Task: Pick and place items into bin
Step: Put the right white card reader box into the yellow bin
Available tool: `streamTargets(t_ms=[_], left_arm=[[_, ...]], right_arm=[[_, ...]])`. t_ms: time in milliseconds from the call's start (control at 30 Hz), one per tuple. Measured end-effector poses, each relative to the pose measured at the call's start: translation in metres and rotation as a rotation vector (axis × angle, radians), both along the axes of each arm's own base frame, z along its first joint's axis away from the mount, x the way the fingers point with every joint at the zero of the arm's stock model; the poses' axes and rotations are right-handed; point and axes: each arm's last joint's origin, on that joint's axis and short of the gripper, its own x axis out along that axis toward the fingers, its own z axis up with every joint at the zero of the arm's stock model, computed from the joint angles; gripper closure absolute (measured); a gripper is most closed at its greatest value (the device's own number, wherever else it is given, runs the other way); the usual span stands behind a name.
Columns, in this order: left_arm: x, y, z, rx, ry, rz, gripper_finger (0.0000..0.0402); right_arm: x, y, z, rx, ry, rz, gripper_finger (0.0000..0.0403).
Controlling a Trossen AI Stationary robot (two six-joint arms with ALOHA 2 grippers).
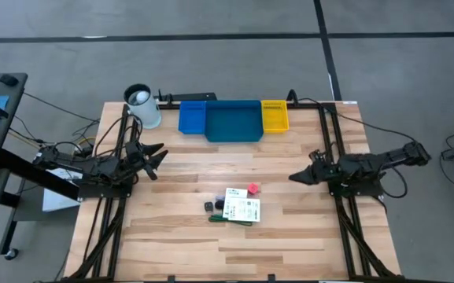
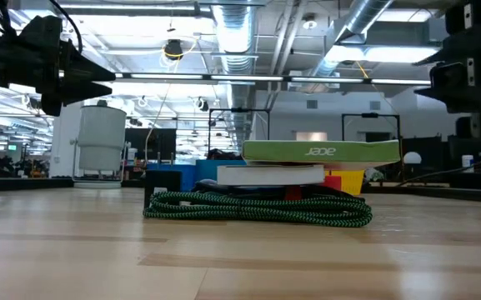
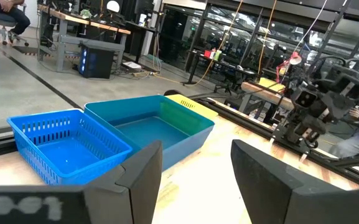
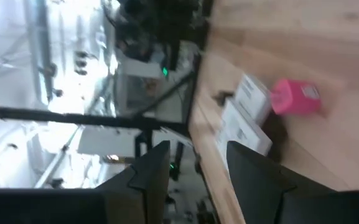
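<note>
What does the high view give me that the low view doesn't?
Unlike the low view, the high view plainly shows the three bins along the far edge, the pink-red cube, and both arms whole: left gripper and right gripper, both open and empty. The low view shows more of the green cord coiled under the stack. Both show the white card and the white cup.

High view: the small dark pieces (image 1: 213, 207) beside the white card (image 1: 241, 206) are too small to identify. Low view: the pink-red cube (image 2: 333, 181) is mostly hidden behind the card stack. Right wrist view: the cube and card are motion-blurred, print unreadable.
</note>
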Motion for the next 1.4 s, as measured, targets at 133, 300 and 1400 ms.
streamTargets(t_ms=[133,300,1400], left_arm=[[0.000,0.000,0.000,0.000,0.000,0.000,0.0220],[0.000,0.000,0.000,0.000,0.000,0.000,0.0220],[0.000,0.000,0.000,0.000,0.000,0.000,0.0220]], right_arm=[[0.005,0.009,-0.007,0.000,0.082,0.034,0.0249],[0.014,0.022,-0.009,-0.003,0.087,0.024,0.0249],[0.067,0.091,-0.046,0.050,0.256,-0.009,0.0249]])
